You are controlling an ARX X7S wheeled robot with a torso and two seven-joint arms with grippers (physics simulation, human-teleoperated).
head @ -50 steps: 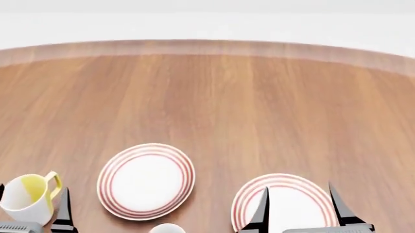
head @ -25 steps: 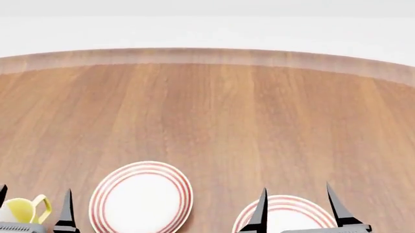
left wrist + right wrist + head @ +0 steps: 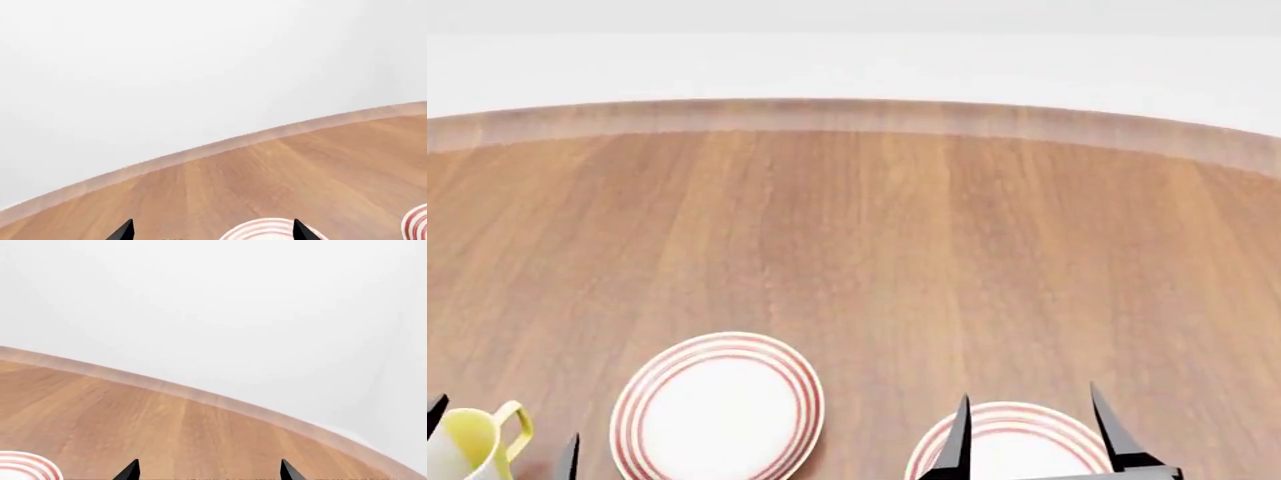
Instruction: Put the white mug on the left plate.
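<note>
Little of the robot's body shows. The right hand (image 3: 1030,432) appears as two slim, matte black fingers tapering to sharp points, rising from a grey bar at the lower right of the head view. The left hand (image 3: 501,430) shows only two small black fingertips at the lower left. In each wrist view, two black pointed tips poke up from the bottom edge.

No legible text — (none anywhere).
</note>
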